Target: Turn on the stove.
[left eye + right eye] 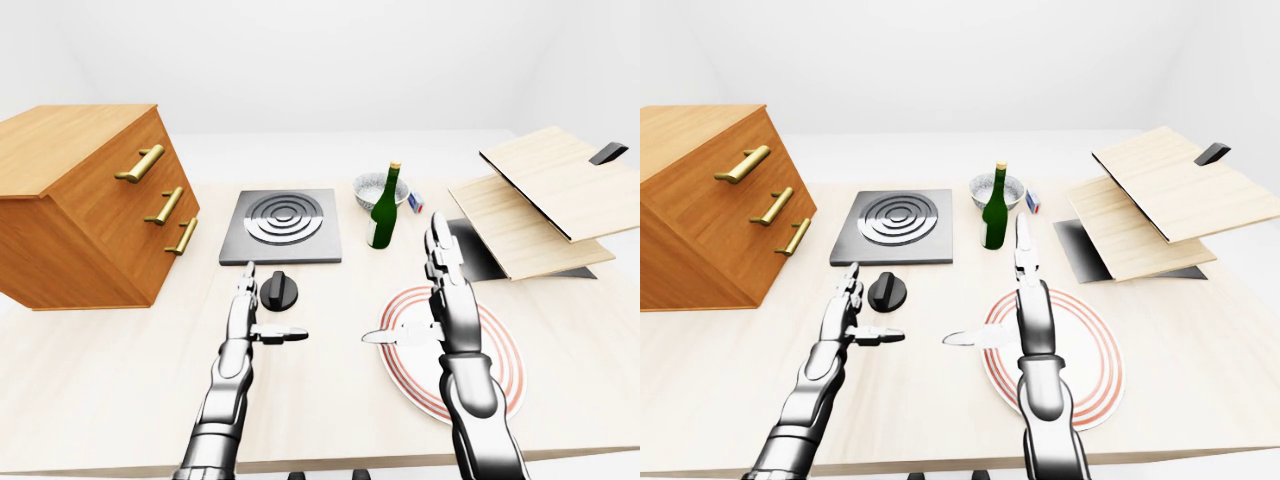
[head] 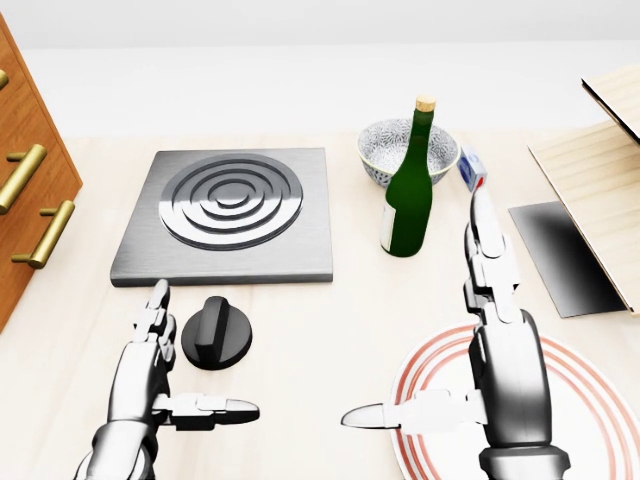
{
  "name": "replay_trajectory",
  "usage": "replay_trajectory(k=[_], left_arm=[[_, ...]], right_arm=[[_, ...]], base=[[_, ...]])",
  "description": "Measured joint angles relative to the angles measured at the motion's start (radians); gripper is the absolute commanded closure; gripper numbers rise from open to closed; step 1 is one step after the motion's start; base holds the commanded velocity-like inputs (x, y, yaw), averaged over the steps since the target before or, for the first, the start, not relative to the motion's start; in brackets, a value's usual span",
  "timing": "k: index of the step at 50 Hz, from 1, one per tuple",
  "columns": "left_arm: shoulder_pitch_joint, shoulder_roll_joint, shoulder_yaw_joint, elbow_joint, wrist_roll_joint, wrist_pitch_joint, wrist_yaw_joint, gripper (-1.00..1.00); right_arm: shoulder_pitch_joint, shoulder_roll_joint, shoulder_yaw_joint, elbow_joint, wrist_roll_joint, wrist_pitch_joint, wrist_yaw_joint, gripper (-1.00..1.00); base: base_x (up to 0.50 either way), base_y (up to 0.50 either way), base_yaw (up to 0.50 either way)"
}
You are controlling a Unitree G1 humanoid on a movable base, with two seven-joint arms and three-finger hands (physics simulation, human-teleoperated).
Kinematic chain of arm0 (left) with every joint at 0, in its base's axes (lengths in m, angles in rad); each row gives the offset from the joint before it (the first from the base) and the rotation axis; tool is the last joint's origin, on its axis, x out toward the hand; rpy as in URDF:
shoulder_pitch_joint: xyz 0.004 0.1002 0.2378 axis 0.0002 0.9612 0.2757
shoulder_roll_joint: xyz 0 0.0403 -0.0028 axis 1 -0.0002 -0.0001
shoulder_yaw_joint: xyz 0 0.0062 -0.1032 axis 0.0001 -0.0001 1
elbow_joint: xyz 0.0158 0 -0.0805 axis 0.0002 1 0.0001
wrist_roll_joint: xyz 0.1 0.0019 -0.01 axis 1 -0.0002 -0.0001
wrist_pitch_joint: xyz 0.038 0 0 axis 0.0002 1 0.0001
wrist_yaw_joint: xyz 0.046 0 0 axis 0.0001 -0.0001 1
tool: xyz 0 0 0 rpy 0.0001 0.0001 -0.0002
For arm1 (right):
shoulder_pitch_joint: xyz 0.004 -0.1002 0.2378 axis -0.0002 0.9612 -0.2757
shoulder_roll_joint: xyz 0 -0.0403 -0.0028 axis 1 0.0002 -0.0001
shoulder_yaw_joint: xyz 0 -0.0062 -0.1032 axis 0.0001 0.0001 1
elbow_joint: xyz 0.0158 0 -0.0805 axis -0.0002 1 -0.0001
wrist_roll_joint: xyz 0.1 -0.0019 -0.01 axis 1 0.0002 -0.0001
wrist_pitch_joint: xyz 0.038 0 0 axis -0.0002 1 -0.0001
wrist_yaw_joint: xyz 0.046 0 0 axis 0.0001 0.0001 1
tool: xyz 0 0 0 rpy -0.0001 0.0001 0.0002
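On table, one stove (image 2: 230, 214), one knob (image 2: 216, 333), two spread, empty hands (image 2: 165, 385) (image 2: 470, 355).

Stove (image 2: 228, 213): flat square grey metal plate w/ concentric ring burner, lying level on the table, up-view from the left hand (image 2: 150, 375), close to it. Knob (image 2: 216, 333): round black dial w/ raised grip bar pointing roughly up-view, sits below stove's lower edge, just right of left hand's fingers, not touching.
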Motion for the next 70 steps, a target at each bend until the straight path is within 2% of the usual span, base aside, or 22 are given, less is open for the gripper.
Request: replay_trajectory(k=[4,8,15,25,28,32,44,70], left_arm=[[-0.063,0.001,0.018,0.119,0.003,-0.038,0.001,-1.00],[-0.234,0.010,0.044,0.359,-0.003,-0.069,0.022,-1.00],[-0.453,0.021,0.071,0.663,-0.004,-0.069,0.052,-1.00],[-0.608,0.026,0.095,0.867,0.004,-0.069,0.079,-1.00],[-0.635,0.028,0.101,0.902,0.007,-0.069,0.085,-1.00],[-0.658,0.030,0.109,0.934,0.010,-0.069,0.089,-1.00],[-0.690,0.032,0.121,0.980,0.013,-0.069,0.095,-1.00],[-0.698,0.033,0.124,0.998,0.017,-0.069,0.097,-1.00]], right_arm=[[-0.001,0.000,0.003,0.002,-0.008,-0.001,-0.001,-1.00],[-0.002,-0.001,0.007,0.003,-0.017,0.000,0.001,-1.00],[-0.004,-0.001,0.012,0.007,-0.025,0.001,0.004,-1.00],[-0.005,-0.001,0.016,0.011,-0.034,0.001,0.005,-1.00],[-0.006,-0.001,0.016,0.011,-0.036,0.005,0.005,-1.00],[-0.013,0.002,0.015,0.012,-0.042,0.026,0.002,-1.00],[-0.025,0.004,0.014,0.018,-0.053,0.061,-0.006,-1.00],[-0.029,0.002,0.017,0.022,-0.059,0.071,-0.009,-1.00]], base=[[0.00,0.00,0.00],[0.00,0.00,0.00],[0.00,0.00,0.00],[0.00,0.00,0.00],[0.00,0.00,0.00],[0.00,0.00,0.00],[0.00,0.00,0.00],[0.00,0.00,0.00]])
